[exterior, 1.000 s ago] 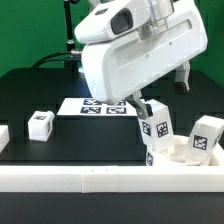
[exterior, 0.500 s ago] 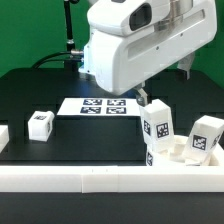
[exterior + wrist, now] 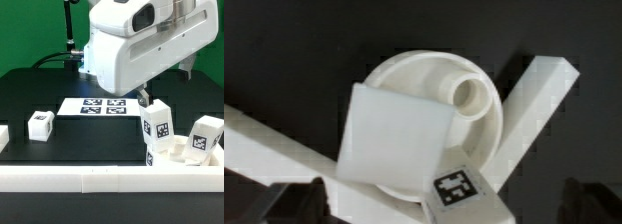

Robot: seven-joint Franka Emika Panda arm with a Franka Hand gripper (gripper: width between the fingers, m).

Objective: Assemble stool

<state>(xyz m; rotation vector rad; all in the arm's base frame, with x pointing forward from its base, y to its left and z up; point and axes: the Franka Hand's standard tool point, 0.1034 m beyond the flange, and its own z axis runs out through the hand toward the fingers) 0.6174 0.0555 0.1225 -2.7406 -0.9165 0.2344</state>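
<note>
Fingertips (image 3: 281, 200) of the robot's hand (image 3: 423, 205) show in the wrist view as two dark blurs set wide apart, so the hand is spread open and has hold of nothing. Between them, straight under the hand, is a short blocky white plastic leg (image 3: 402, 140) with a black-and-white square tag on its near end. Neither fingertip touches it. That leg stands on the thick round white plastic seat (image 3: 423, 75), right beside one of the seat's round sockets (image 3: 473, 95). Long white border rails (image 3: 548, 95) cross close beside the seat.

From the exterior view, the arm's bulky white body (image 3: 130, 60) hides most of the hand. The seat (image 3: 178, 152) lies on the black surface (image 3: 90, 135) just below the hand, against the front rail (image 3: 100, 180). It carries that leg (image 3: 157, 122) and a second tagged leg (image 3: 205, 137). A third leg (image 3: 40, 123) sits well apart from the hand, past the far end of the flat white marker board (image 3: 100, 105).
</note>
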